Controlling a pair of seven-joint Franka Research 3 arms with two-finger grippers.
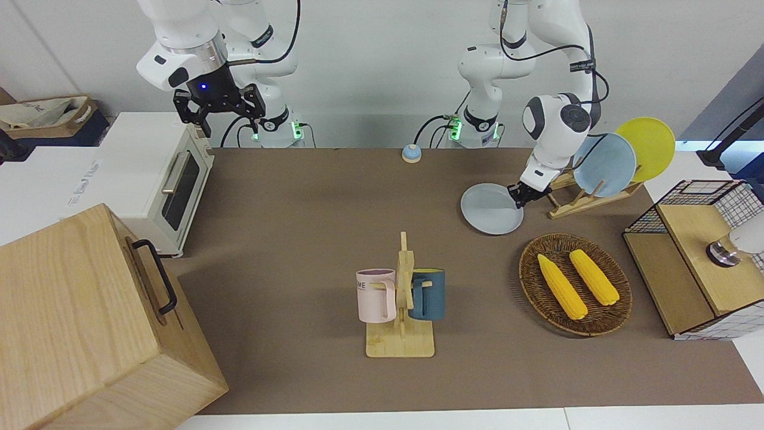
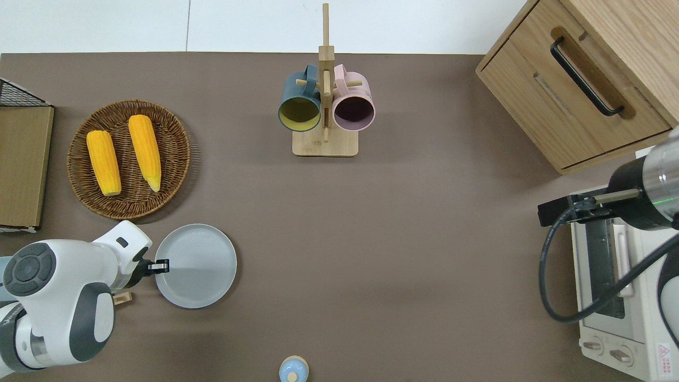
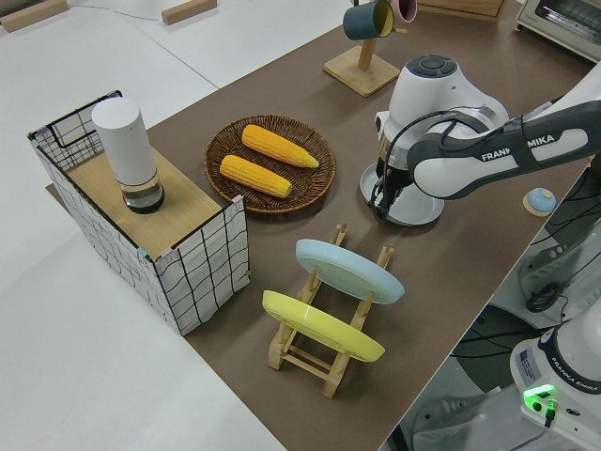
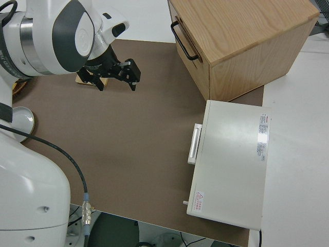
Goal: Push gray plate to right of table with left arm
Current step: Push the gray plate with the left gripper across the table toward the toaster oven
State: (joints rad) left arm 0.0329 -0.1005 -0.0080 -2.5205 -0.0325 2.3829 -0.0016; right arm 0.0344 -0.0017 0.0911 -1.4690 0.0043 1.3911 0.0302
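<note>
The gray plate lies flat on the brown table, between the wicker tray and the robots; it also shows in the overhead view. My left gripper is low at the plate's rim on the side toward the left arm's end of the table. Its fingers look shut and touch the rim. In the left side view the arm hides part of the plate. My right gripper is open, empty and parked.
A wicker tray with two corn cobs lies beside the plate. A wooden rack holds a sky-blue plate and a yellow plate. A mug rack stands mid-table. A toaster oven and wooden cabinet stand at the right arm's end.
</note>
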